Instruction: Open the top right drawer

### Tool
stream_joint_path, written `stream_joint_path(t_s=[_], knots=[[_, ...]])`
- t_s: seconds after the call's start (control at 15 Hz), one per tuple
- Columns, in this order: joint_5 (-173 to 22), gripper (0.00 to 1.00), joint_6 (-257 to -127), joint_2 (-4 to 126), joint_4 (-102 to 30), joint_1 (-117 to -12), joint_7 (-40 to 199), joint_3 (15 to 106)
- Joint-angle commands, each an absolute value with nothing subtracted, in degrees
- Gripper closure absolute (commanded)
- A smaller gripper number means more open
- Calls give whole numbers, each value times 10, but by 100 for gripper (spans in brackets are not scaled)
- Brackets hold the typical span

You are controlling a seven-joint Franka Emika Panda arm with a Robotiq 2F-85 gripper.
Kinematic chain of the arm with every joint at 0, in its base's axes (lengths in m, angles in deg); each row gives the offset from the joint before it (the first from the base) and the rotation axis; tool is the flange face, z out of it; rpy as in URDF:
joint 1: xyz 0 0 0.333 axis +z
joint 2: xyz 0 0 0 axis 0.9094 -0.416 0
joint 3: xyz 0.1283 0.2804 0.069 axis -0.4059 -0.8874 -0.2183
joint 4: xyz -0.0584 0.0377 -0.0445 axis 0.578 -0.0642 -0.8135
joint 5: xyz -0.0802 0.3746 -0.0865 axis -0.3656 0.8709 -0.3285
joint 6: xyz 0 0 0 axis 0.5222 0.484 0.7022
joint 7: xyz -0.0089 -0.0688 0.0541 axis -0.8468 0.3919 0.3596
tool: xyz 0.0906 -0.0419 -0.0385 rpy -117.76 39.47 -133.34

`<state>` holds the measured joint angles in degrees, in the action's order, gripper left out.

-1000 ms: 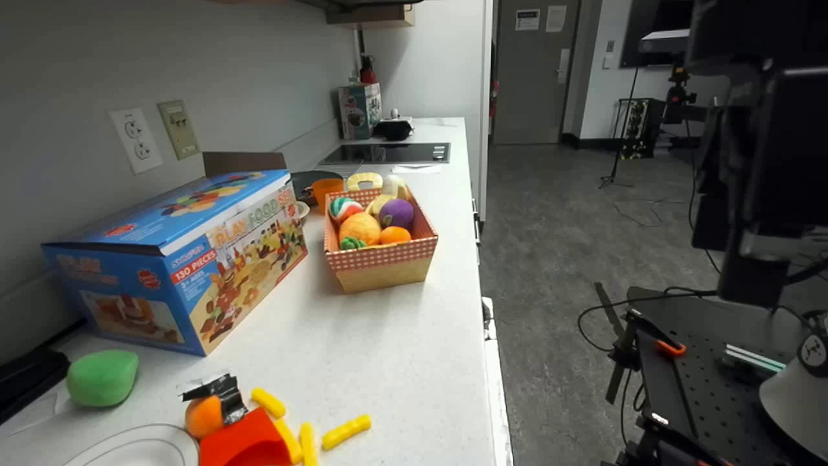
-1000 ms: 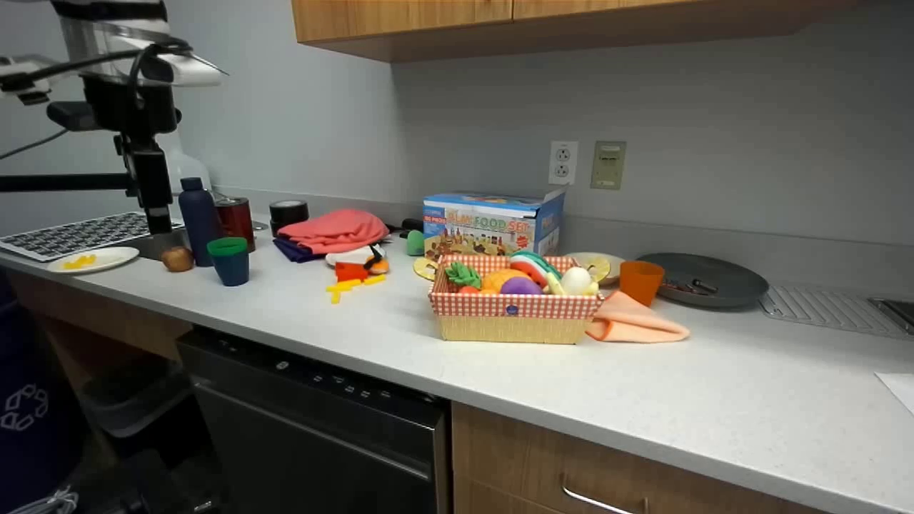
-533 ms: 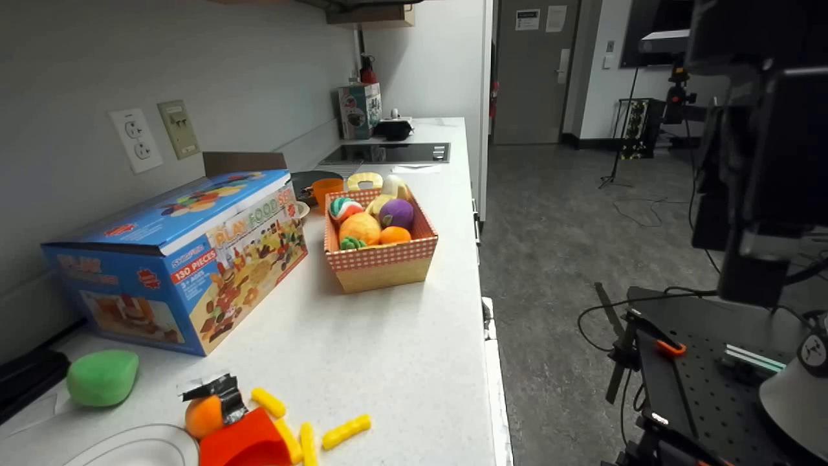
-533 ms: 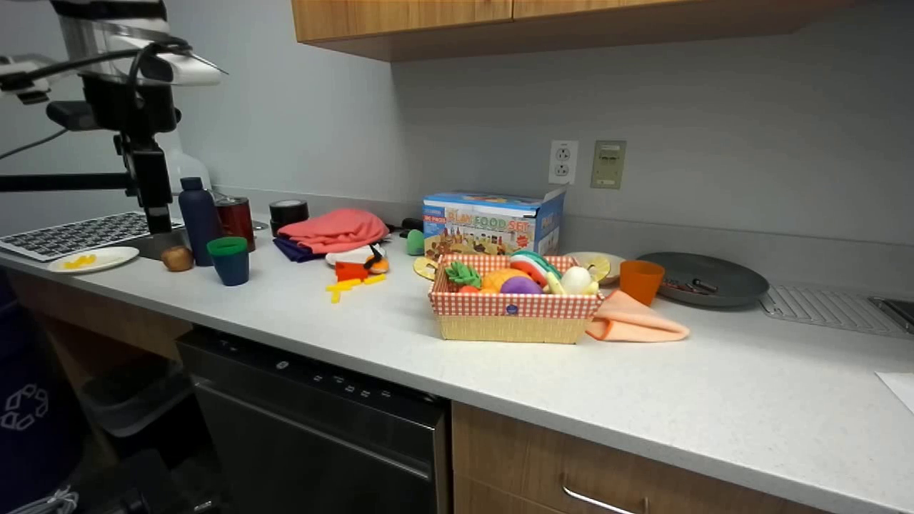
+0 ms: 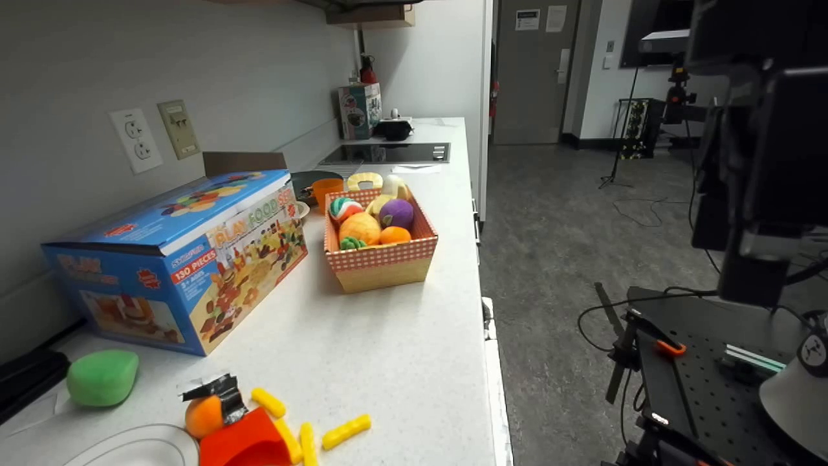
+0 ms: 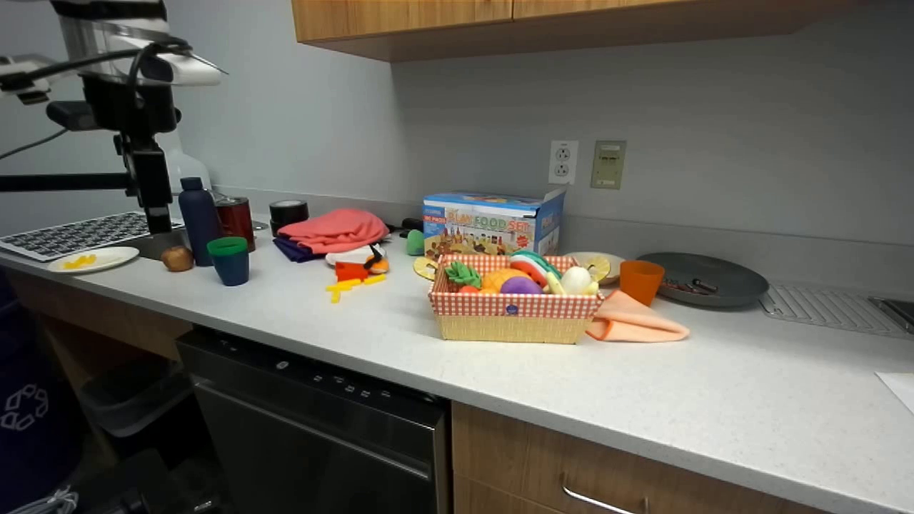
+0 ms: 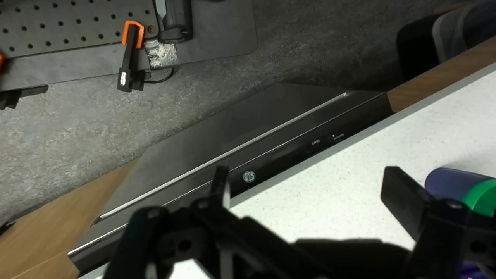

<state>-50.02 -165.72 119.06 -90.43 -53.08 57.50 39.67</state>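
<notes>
See long white table [image 6: 400, 346] along wall [image 6: 471, 143] in both exterior views. Find arm [image 6: 125, 107] at upper left of an exterior view, aimed downward. Under table, see black dishwasher [image 6: 307, 439]. Just right of dishwasher in an exterior view, find top right drawer [image 6: 543, 460]: faced in brown wood, tucked under table edge, partly cut off at bottom of view, fitted with silver bar handle [image 6: 594, 502]. Looks closed; sits well apart from arm.

Next, see PLAY FOOD SET box [image 6: 471, 228] near wall. Then got red-checked basket [image 6: 510, 328] in front of box, filled with toy fruit [image 6: 521, 287]. Spot dark frying pan [image 6: 739, 282] further right, heaped coral cloth [image 6: 339, 230] left of box, white plate [image 6: 123, 255] toward table's left end. See navy bottle [image 6: 198, 225], with green-rimmed navy cup [image 6: 232, 270] just beside. Have orange cup [image 6: 640, 282] between basket and pan.

Read fingers [image 7: 405, 199] as spread wide in wrist view, showing table's front edge and part of dishwasher through the gap. Last, smallest: got yellow toy fries [image 5: 347, 432] scattered near table edge.
</notes>
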Motion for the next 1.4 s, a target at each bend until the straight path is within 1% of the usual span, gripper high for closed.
stream_joint_path(t_s=[0.0,0.33,0.6,0.67,0.8,1.07,1.33], knots=[[-497,0,-1654,1191,-903,-537,578,393],[-560,0,-1634,1179,-866,-589,595,433],[-640,0,-1650,1165,-845,-646,584,448],[-611,0,-1655,1180,-866,-624,587,446],[-629,0,-1655,1173,-858,-641,585,451],[-631,0,-1655,1169,-856,-643,585,450],[-660,0,-1669,1119,-825,-694,598,498]])
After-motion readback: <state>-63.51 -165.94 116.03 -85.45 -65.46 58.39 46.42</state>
